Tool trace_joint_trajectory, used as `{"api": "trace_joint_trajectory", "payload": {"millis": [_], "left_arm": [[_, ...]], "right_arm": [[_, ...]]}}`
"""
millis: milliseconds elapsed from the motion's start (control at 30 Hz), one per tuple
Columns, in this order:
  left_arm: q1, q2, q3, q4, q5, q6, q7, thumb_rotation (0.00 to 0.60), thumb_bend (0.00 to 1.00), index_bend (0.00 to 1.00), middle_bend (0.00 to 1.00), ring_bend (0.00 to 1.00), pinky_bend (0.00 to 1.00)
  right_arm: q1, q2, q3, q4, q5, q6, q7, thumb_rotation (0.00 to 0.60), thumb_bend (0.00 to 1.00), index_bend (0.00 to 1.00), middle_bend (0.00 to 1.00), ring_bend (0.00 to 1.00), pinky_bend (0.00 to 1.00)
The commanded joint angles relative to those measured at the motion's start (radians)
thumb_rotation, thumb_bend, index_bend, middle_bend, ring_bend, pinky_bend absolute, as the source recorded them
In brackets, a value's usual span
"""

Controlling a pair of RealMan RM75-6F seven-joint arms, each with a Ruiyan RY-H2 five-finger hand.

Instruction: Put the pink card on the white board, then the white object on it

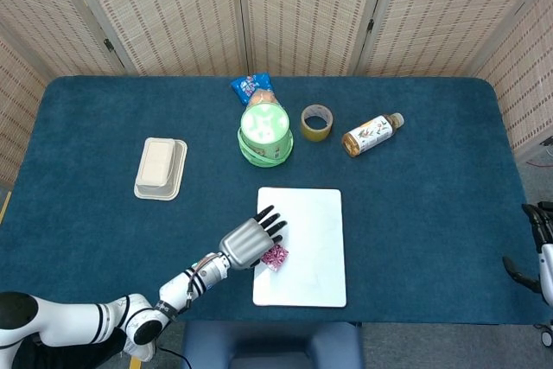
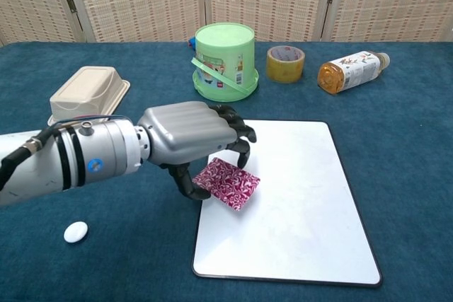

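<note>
Pink and patterned, the pink card (image 2: 228, 184) hangs pinched between the thumb and fingers of the left hand (image 2: 191, 136), tilted, over the left part of the white board (image 2: 304, 217). The left arm reaches in from the lower left, knuckles up, dark fingers (image 2: 237, 126) curled down over the card's upper edge. From the head view the same left hand (image 1: 251, 240) lies across the board's left edge, with the card (image 1: 276, 256) poking out at its right side above the board (image 1: 311, 239).

Only the chest view shows the white object (image 2: 76, 231), a small oval lying on the blue cloth well left of the board. Only the head view shows the right hand (image 1: 541, 248), at the frame's right edge by the table's corner, dark fingers apart, holding nothing.
</note>
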Motion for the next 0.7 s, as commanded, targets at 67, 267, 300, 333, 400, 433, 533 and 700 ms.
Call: {"api": "trace_joint_trajectory", "payload": {"millis": [67, 267, 300, 333, 400, 433, 533, 700], "left_arm": [[-0.020, -0.023, -0.002, 0.019, -0.005, -0.011, 0.007, 0.600, 0.33, 0.37, 0.15, 0.11, 0.00], [-0.040, -0.036, 0.004, 0.025, -0.006, -0.017, 0.012, 0.600, 0.33, 0.31, 0.15, 0.11, 0.00], [-0.043, -0.036, 0.005, 0.025, -0.010, -0.018, 0.016, 0.600, 0.33, 0.29, 0.15, 0.11, 0.00], [-0.045, -0.035, 0.006, 0.022, -0.016, -0.020, 0.019, 0.600, 0.33, 0.26, 0.15, 0.10, 0.00], [-0.048, -0.031, 0.006, 0.013, -0.025, -0.019, 0.026, 0.600, 0.33, 0.22, 0.15, 0.09, 0.00], [-0.049, -0.028, 0.008, 0.008, -0.027, -0.016, 0.029, 0.600, 0.33, 0.21, 0.15, 0.09, 0.00], [-0.044, -0.013, 0.013, -0.012, -0.025, 0.000, 0.029, 0.600, 0.33, 0.20, 0.15, 0.09, 0.00], [-0.011, 0.048, 0.040, -0.058, 0.017, 0.055, -0.001, 0.600, 0.33, 0.25, 0.15, 0.09, 0.00]], "right_arm": [[-0.004, 0.000, 0.000, 0.001, 0.002, 0.002, 0.003, 0.600, 0.29, 0.07, 0.13, 0.12, 0.11], [-0.012, 0.002, 0.000, 0.004, 0.007, 0.008, 0.007, 0.600, 0.29, 0.07, 0.13, 0.12, 0.11], [-0.013, 0.002, 0.001, 0.004, 0.007, 0.009, 0.007, 0.600, 0.29, 0.07, 0.13, 0.12, 0.11], [-0.013, 0.002, 0.001, 0.004, 0.007, 0.009, 0.007, 0.600, 0.29, 0.07, 0.13, 0.12, 0.11], [-0.013, 0.002, 0.002, 0.003, 0.007, 0.009, 0.007, 0.600, 0.29, 0.07, 0.13, 0.12, 0.11], [-0.013, 0.003, 0.002, 0.002, 0.007, 0.009, 0.006, 0.600, 0.29, 0.07, 0.13, 0.12, 0.11], [-0.012, 0.003, 0.004, 0.000, 0.004, 0.009, 0.005, 0.600, 0.29, 0.07, 0.13, 0.12, 0.11], [-0.007, 0.005, 0.005, -0.004, -0.003, 0.008, 0.002, 0.600, 0.29, 0.07, 0.13, 0.12, 0.11]]}}
